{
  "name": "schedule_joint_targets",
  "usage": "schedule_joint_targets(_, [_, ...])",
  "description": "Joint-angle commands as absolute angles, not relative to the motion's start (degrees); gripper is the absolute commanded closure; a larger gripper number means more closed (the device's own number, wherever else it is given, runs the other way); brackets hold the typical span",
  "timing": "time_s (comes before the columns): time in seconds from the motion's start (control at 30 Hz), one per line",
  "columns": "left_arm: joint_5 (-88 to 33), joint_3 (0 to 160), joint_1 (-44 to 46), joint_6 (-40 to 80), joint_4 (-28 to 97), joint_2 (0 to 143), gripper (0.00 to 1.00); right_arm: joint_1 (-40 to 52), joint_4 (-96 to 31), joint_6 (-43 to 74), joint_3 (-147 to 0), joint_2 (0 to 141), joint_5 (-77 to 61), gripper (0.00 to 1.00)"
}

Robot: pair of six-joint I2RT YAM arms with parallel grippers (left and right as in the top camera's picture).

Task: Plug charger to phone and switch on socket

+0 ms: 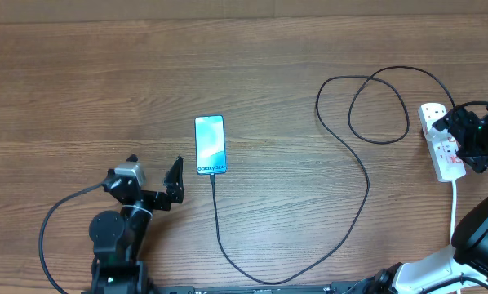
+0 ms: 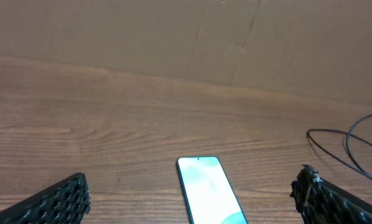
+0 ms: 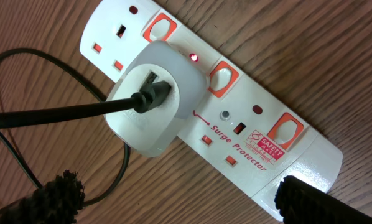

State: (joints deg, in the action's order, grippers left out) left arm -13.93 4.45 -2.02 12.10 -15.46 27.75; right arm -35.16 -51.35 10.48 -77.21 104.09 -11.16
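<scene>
The phone (image 1: 210,144) lies flat at mid-table with its light-blue screen lit. It also shows in the left wrist view (image 2: 206,190). The black charger cable (image 1: 364,175) meets the phone's lower short edge, curves right, loops, and ends at the white socket strip (image 1: 436,140). In the right wrist view the cable (image 3: 55,113) enters a white adapter (image 3: 155,115) seated in the strip (image 3: 260,134). A small red light (image 3: 193,58) glows beside a red switch (image 3: 219,78). My right gripper (image 3: 173,194) is open just above the strip. My left gripper (image 1: 156,181) is open and empty, left of the phone.
The strip's white cord (image 1: 454,208) runs down toward the front edge at the right. The cable's loops (image 1: 379,106) lie on the wood left of the strip. A brown cardboard wall (image 2: 173,37) stands behind the table.
</scene>
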Motion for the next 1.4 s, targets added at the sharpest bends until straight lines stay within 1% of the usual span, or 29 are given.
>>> schedule_joint_targets(0.0, [-12.8,1.8,-2.2,12.5,-16.2,25.2,0.0,-35.1,-51.1,10.4,-78.0,103.2,-11.2,0.0])
schedule_joint_targets(0.1, [-11.6,0.2,-2.2,12.5,-15.6,22.7,0.01,-35.1,-51.1,10.4,-78.0,103.2,-11.2,0.0])
schedule_joint_targets(0.33, [-9.1,0.3,-2.2,12.5,-9.7,16.6,0.0,-35.1,-51.1,10.4,-78.0,103.2,-11.2,0.0])
schedule_joint_targets(0.63, [-5.6,0.3,-2.2,12.4,4.0,7.0,0.0,-35.1,-51.1,10.4,-78.0,103.2,-11.2,0.0])
schedule_joint_targets(0.9, [-5.3,0.3,-2.2,8.5,4.1,0.1,0.0,-35.1,-51.1,10.4,-78.0,103.2,-11.2,0.0])
schedule_joint_targets(1.0, [-4.3,0.3,-2.2,7.6,4.2,0.2,0.0,-35.1,-51.1,10.4,-78.0,103.2,-11.2,0.0])
schedule_joint_targets(1.23, [-4.3,0.3,-2.2,0.6,4.3,0.2,0.0,-35.1,-51.1,10.4,-78.0,103.2,-11.2,0.0])
schedule_joint_targets(1.37, [-4.3,0.3,-2.2,0.0,4.3,0.2,0.0,-35.1,-51.1,10.4,-78.0,103.2,-11.2,0.0])
